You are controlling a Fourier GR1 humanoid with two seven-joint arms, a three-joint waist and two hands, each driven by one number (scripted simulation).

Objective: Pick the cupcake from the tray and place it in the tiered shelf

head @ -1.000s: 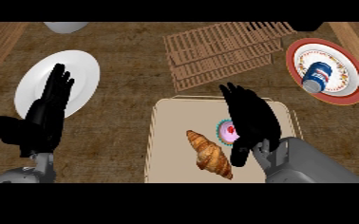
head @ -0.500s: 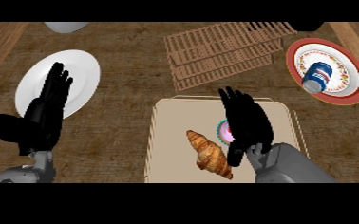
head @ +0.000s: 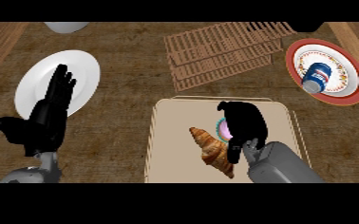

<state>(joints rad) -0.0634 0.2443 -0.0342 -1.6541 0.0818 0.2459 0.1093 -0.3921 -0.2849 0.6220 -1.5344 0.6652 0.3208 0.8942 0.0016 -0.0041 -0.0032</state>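
Observation:
On the beige tray [head: 172,123], the cupcake [head: 223,128] shows only as a pink top with a teal rim at the left edge of my right hand [head: 244,121]. That hand is over the cupcake with its fingers curled down round it, hiding most of it. The wooden slatted tiered shelf [head: 224,52] lies beyond the tray, towards the back. At the far left my left hand [head: 45,116] rests open, fingers up, over the edge of a white plate [head: 77,71].
A croissant [head: 210,147] lies on the tray just left of the right forearm. A red-rimmed plate [head: 336,97] with a blue and white can [head: 317,76] stands at the right. A grey bowl [head: 67,26] sits at the back left.
My right hand's fingers, straight before, have curled down round the cupcake. The left hand has stayed where it was.

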